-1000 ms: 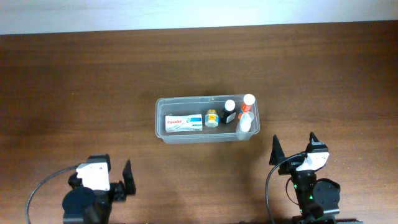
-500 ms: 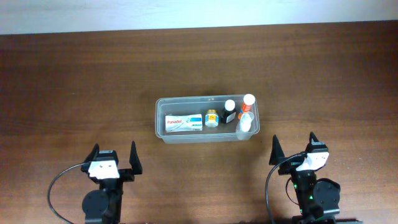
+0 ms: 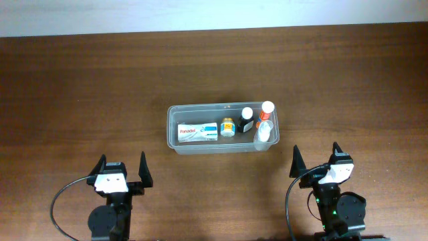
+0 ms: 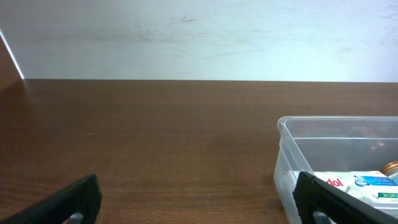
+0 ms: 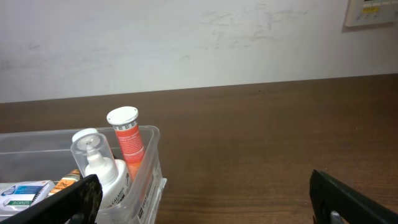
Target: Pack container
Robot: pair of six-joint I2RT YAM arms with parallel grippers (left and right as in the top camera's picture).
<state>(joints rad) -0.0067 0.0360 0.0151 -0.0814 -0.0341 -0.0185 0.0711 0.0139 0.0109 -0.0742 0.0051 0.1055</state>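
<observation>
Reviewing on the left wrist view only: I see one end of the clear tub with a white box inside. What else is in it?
Observer: Overhead, right of the white box: a small jar, a dark bottle, an orange tube and a spray bottle.
Reviewer: Is the right claw holding anything?
Observer: No; the right claw is open and empty, near the right end of the tub but apart from it.
Reviewer: How do those bottles stand?
Observer: The right wrist view shows the orange tube and spray bottle upright at that end.
</observation>
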